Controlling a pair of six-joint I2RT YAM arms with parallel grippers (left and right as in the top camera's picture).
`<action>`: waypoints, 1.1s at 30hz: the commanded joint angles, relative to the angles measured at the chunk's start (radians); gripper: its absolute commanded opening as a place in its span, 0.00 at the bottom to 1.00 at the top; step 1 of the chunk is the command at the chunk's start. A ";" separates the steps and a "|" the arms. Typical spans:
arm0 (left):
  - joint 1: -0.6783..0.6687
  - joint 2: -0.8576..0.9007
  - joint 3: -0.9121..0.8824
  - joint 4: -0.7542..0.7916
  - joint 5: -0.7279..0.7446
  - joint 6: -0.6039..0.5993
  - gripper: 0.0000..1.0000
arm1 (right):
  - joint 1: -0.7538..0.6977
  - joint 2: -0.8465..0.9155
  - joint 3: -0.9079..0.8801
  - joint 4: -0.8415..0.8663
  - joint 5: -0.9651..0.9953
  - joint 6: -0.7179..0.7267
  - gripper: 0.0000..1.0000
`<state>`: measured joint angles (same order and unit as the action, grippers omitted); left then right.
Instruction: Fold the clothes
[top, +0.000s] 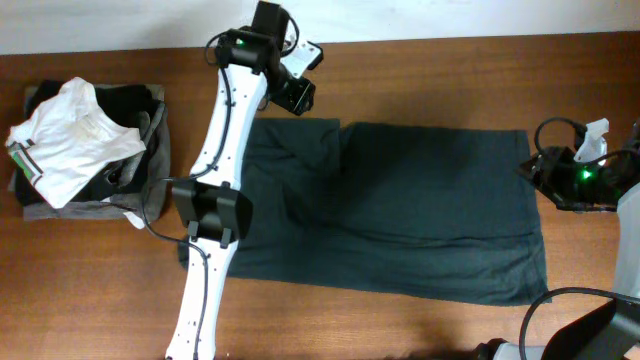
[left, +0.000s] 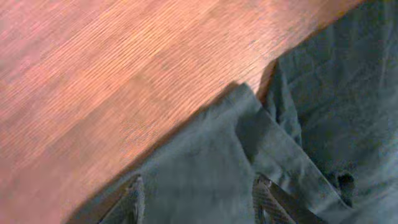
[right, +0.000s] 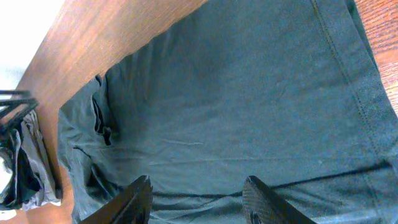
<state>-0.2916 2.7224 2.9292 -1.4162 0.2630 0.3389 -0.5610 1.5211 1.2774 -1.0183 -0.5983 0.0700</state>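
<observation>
A dark teal T-shirt (top: 400, 210) lies spread flat across the middle of the wooden table. My left gripper (top: 292, 93) is open and empty just above its far left corner; the left wrist view shows both fingers (left: 198, 199) straddling the cloth (left: 205, 168) near a folded sleeve edge. My right gripper (top: 540, 168) is open and empty at the shirt's right edge, near the hem; the right wrist view shows its fingers (right: 199, 196) spread over the shirt (right: 236, 99).
A pile of clothes (top: 85, 150), a white garment over dark and grey ones, sits at the table's left end. It shows at the left edge of the right wrist view (right: 25, 162). Bare wood (top: 450, 70) lies behind the shirt.
</observation>
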 joint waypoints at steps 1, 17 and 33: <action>-0.040 0.138 -0.002 0.120 0.109 0.149 0.56 | 0.005 -0.010 0.013 0.005 0.009 -0.014 0.51; 0.008 -0.156 -0.016 0.013 -0.234 0.093 0.00 | 0.005 -0.010 0.013 0.005 0.009 -0.011 0.51; 0.072 -0.237 -0.081 -0.245 -0.174 0.047 0.02 | 0.096 0.451 0.209 0.299 0.329 0.043 0.58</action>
<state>-0.2230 2.5244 2.8506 -1.6608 0.0761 0.3996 -0.4728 1.8557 1.3430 -0.6971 -0.3286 0.0902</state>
